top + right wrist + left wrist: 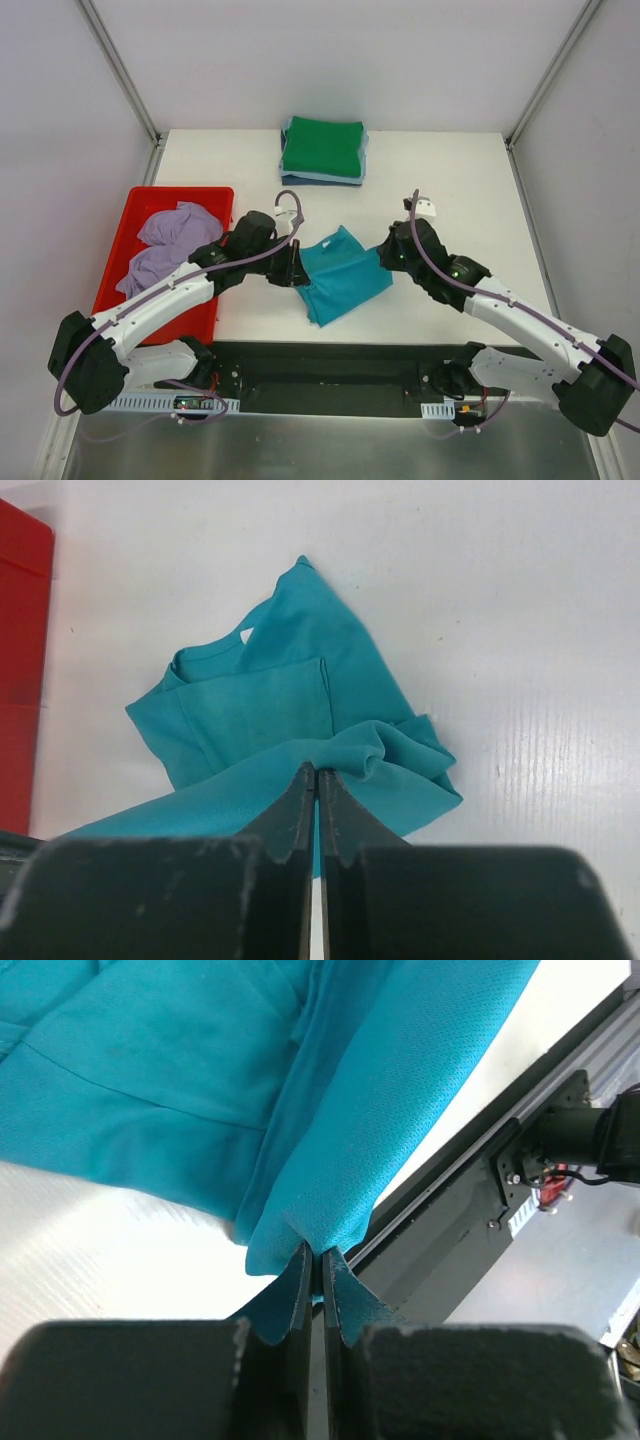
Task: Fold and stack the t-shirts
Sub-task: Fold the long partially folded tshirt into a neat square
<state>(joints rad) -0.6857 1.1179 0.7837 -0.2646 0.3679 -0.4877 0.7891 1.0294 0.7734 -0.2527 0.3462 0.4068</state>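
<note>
Fingers [296, 1292] of left gripper [318, 1265] and right gripper [316, 786] hide teal shirt [341, 279] edges.

One teal shirt [342, 275], one stack [323, 150] of folded shirts, one tray [165, 193] holding lavender shirts [170, 240], number unclear, and two arms [165, 298] [525, 318].
</note>
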